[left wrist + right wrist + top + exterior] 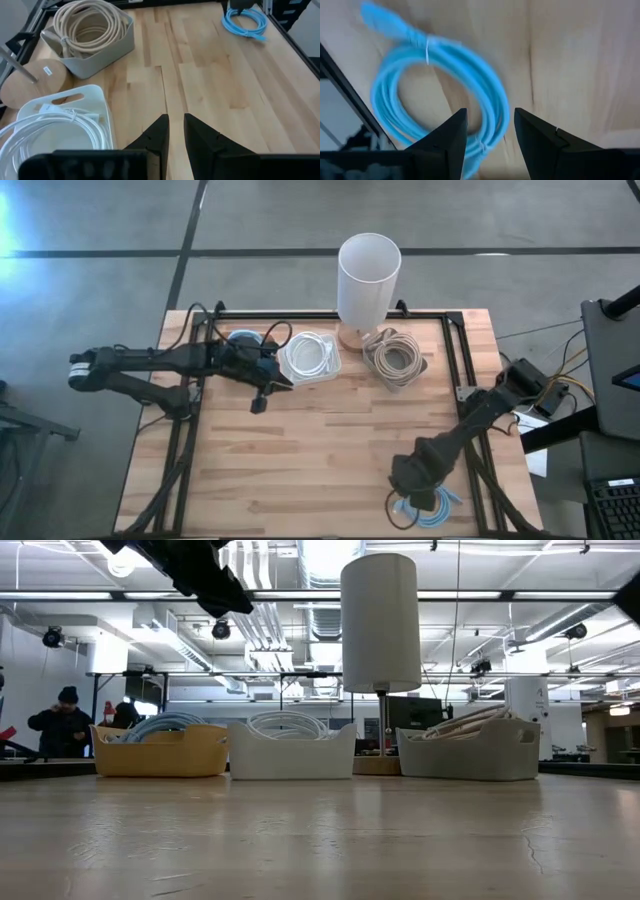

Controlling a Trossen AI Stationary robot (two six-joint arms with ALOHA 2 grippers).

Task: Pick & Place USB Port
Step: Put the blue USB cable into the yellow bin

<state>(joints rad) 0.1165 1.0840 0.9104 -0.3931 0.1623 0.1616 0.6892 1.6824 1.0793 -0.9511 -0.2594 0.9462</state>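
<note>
White bin (309,360) holds white cable (311,352), probably coiled.

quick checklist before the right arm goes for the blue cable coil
1. Right gripper open: ok, fingers apart.
2. Gripper over the blue cable coil: ok, the right wrist view shows the loop's near side between the fingers.
3. Coil tied in one bundle: ok, a tie wraps the loop; its plug end sticks out.
4. Gripper height above the table: cannot tell.
5. Left gripper out of the way: ok, it sits by the white basket at the far side, fingers nearly closed on nothing.
6. Blue cable's basket: the yellow basket already holds blue cable; room left cannot tell.
</note>
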